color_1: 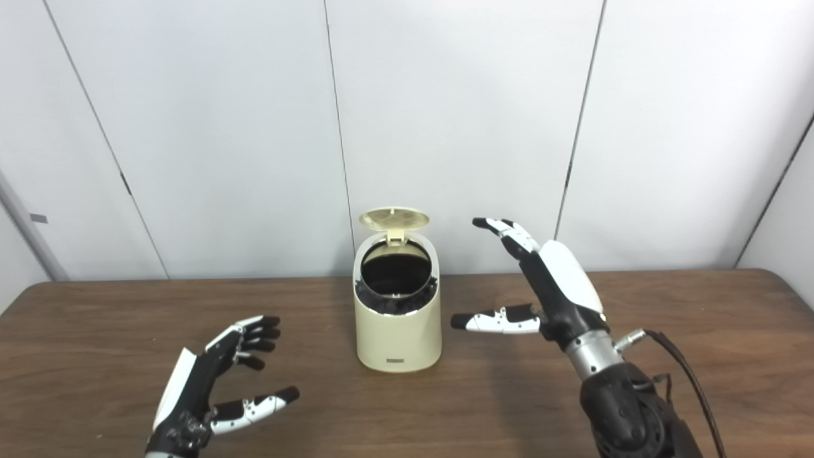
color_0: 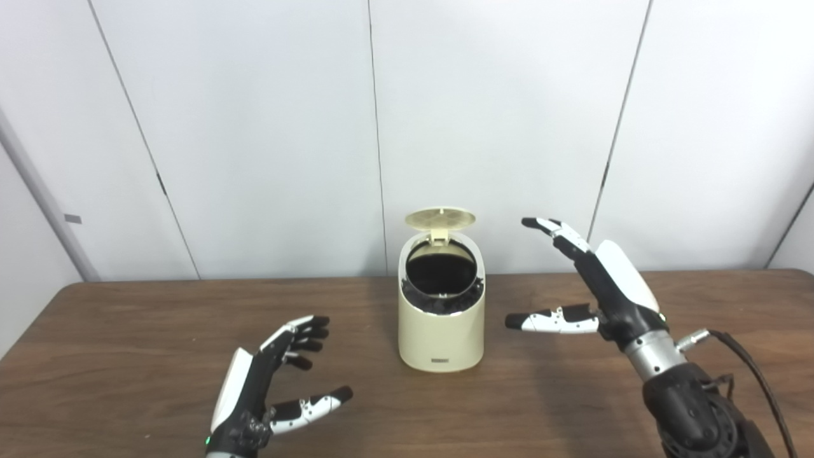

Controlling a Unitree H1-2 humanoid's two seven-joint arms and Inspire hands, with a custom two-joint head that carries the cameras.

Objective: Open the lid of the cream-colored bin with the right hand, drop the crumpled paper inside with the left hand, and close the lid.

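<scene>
The cream-colored bin stands upright on the brown table, mid-table. Its round lid is swung up on the rear hinge, showing a dark liner inside the mouth. My right hand hovers to the right of the bin, raised, open, fingers pointing up-left and thumb toward the bin wall, touching nothing. My left hand is low at the front left, open and holding nothing, palm facing right. No crumpled paper shows on the table or in either hand; whether it lies in the bin's dark inside I cannot tell.
White wall panels rise just behind the table's far edge. A black cable loops off my right forearm. Bare tabletop lies on both sides of the bin.
</scene>
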